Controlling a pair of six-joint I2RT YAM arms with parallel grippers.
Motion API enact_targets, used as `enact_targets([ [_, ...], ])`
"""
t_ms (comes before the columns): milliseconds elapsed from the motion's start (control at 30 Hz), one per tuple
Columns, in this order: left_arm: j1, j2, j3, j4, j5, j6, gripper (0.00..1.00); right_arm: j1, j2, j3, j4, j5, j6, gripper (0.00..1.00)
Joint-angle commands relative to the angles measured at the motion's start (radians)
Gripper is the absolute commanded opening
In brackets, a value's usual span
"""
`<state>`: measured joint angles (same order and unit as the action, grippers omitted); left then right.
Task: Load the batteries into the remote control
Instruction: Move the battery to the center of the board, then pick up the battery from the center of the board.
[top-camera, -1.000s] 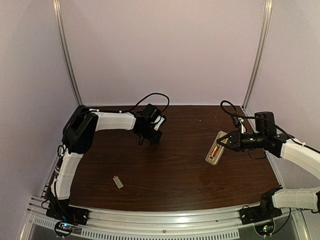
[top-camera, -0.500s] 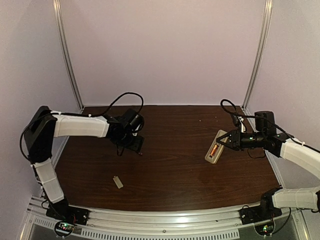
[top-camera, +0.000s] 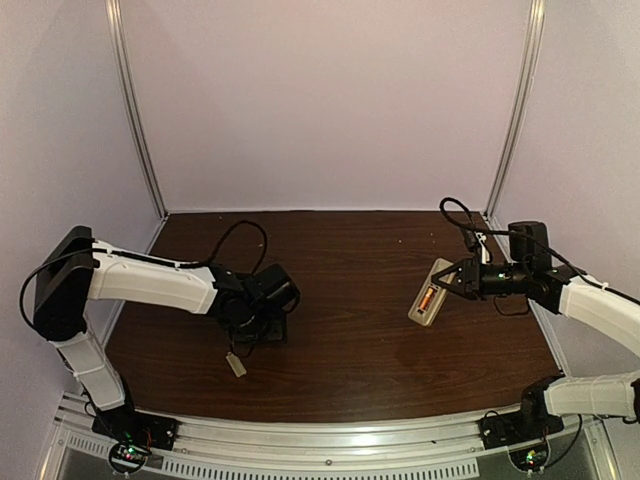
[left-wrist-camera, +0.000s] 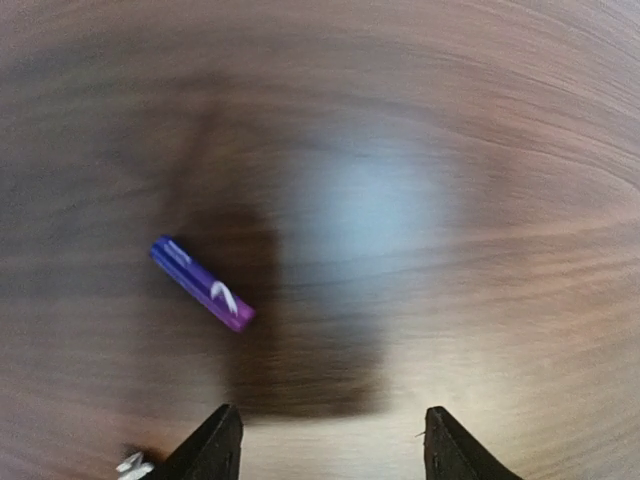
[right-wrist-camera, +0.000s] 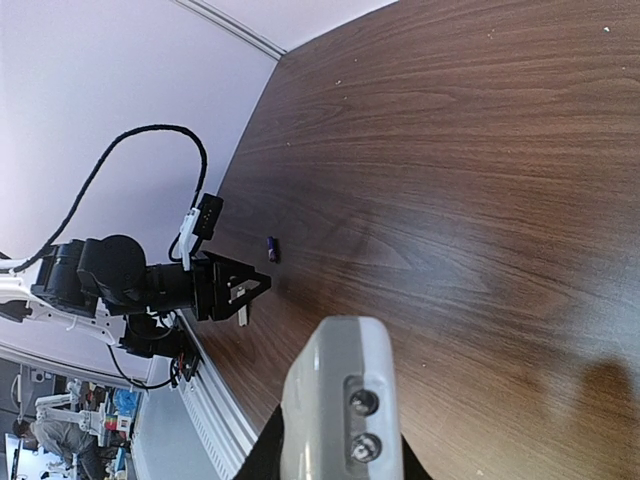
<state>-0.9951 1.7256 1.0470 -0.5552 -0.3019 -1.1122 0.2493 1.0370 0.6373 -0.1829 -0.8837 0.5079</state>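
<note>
Left wrist: left gripper (left-wrist-camera: 330, 418) gapes near probable battery (left-wrist-camera: 202, 283).

Soft even light; left wrist view motion-blurred, pale glare on table (left-wrist-camera: 520, 300); other views sharp.

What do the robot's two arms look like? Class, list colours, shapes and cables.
Both the left arm and right arm have smooth white tubular links joined by chunky black joints. The wrists are black and end in black tapered fingers. A thin black cable loops loose over each wrist. Black bases sit bolted on a silver rail.
</note>
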Motion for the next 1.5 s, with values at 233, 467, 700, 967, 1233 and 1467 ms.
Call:
enact_targets([
  [233, 0.069, -0.010, -0.124, -0.077, -0.059, -0.231, 0.67, 0.004, -0.047, 0.016, 0.001, 0.003, -0.004, 0.00],
  [467, 0.099, -0.025, -0.211, 0.095, -0.001, -0.136, 0.48, 0.004, -0.051, 0.019, -0.012, 0.010, -0.008, 0.00],
  [700, 0.099, 0.034, -0.184, 0.109, 0.057, 0.039, 0.21, 0.004, -0.043, 0.030, -0.017, 0.011, -0.015, 0.00],
  [967, 0.088, 0.168, -0.041, 0.153, 0.199, 0.455, 0.05, 0.004, -0.022, 0.019, 0.000, -0.013, 0.003, 0.00],
  [1233, -0.006, 0.220, 0.047, 0.172, 0.354, 0.719, 0.04, 0.007, -0.034, -0.003, 0.002, -0.060, -0.005, 0.00],
  [1467, -0.014, 0.103, 0.025, 0.253, 0.366, 0.769, 0.00, 0.054, -0.036, -0.040, 0.070, -0.085, 0.032, 0.00],
])
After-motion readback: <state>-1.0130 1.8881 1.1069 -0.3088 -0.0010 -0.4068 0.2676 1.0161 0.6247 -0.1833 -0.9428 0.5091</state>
